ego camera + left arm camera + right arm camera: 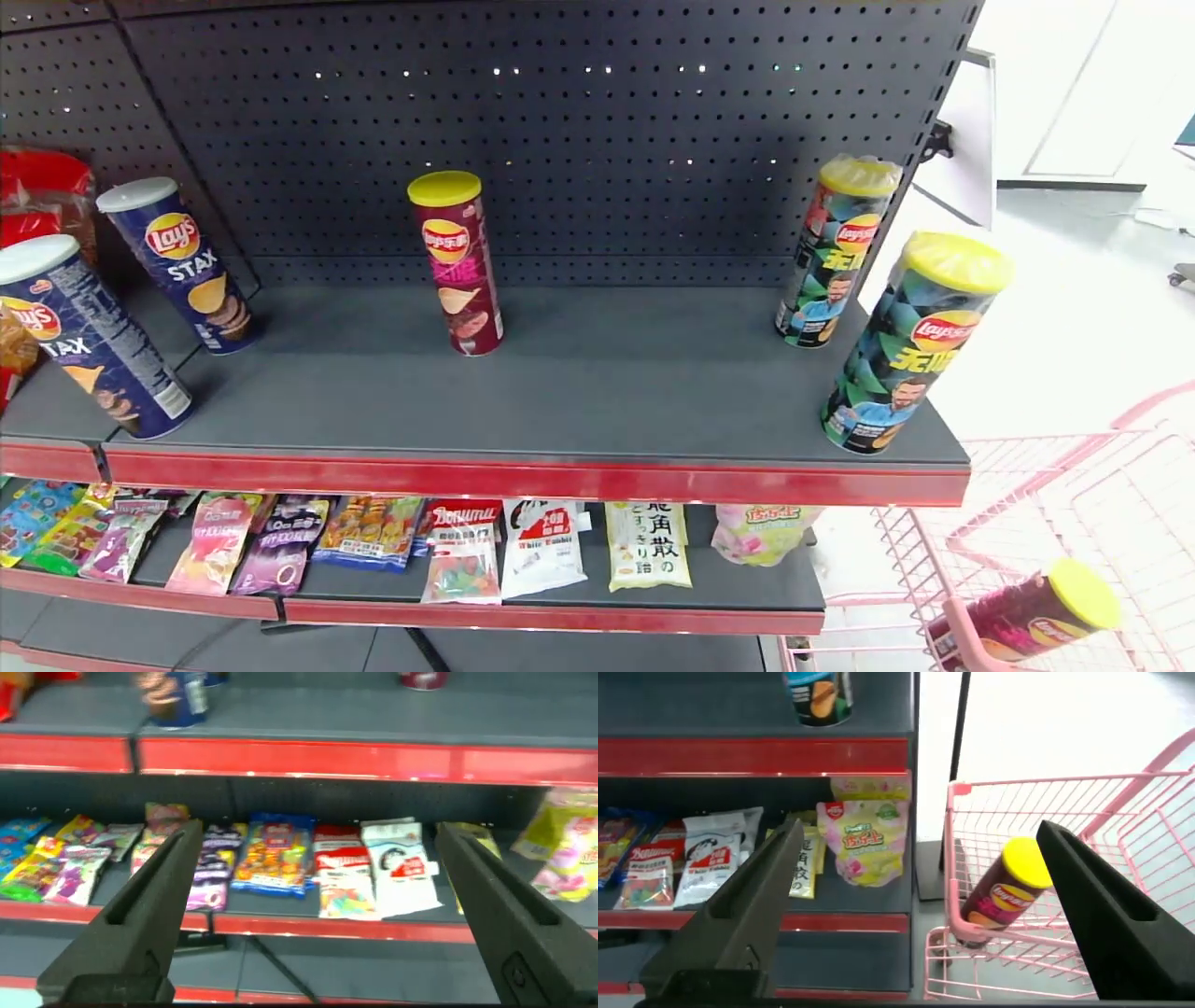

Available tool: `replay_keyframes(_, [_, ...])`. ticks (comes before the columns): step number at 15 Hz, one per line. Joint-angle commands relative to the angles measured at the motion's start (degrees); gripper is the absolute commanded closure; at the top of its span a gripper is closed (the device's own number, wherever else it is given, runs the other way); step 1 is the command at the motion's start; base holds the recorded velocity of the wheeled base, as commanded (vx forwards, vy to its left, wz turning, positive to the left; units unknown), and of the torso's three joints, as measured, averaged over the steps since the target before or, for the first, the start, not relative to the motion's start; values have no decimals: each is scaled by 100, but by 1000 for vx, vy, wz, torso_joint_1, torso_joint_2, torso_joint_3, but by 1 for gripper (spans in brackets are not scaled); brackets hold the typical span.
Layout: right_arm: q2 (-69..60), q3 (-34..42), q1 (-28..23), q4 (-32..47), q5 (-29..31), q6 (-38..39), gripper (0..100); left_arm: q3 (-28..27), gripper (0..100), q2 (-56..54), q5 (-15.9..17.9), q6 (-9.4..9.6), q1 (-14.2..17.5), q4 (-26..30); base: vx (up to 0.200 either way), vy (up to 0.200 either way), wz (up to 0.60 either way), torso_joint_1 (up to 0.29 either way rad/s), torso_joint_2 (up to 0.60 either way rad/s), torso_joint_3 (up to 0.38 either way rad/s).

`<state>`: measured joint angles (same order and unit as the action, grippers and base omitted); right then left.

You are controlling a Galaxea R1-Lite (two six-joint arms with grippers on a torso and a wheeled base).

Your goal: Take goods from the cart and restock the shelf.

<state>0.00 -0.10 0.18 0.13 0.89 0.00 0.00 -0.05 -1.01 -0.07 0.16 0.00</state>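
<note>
A maroon chip can with a yellow lid (1027,611) (1004,891) leans inside the pink wire cart (1102,504) (1120,812) at the lower right. On the dark top shelf (579,392) stand a matching maroon can (457,263), two blue cans (182,266) (84,336) at the left and two green-black cans (836,252) (915,341) at the right. My right gripper (920,910) is open, facing the shelf end and the cart, well short of the can. My left gripper (313,915) is open with nothing in it, facing the lower snack shelf.
The lower shelf (560,597) holds a row of flat snack bags (271,854) (864,840). Red packets (37,201) sit at the top shelf's far left. A perforated back panel (560,140) closes the shelf behind. White floor (1074,308) lies right of the shelf.
</note>
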Motion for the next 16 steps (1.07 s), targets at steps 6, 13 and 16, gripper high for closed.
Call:
replay_keyframes(6, [9,1,-1,4,-1,0,0,0,0,5,-4,-10,2,0,0,0,-600,4,4,5])
replay_keyframes(13, [9,1,-1,-5,-1,0,0,0,0,5,-4,-10,2,0,0,0,-86,1,2,0])
replay_keyframes(16, [0,1,-1,-5,-1,0,0,0,0,5,-13,-10,2,0,0,0,0,0,0,0])
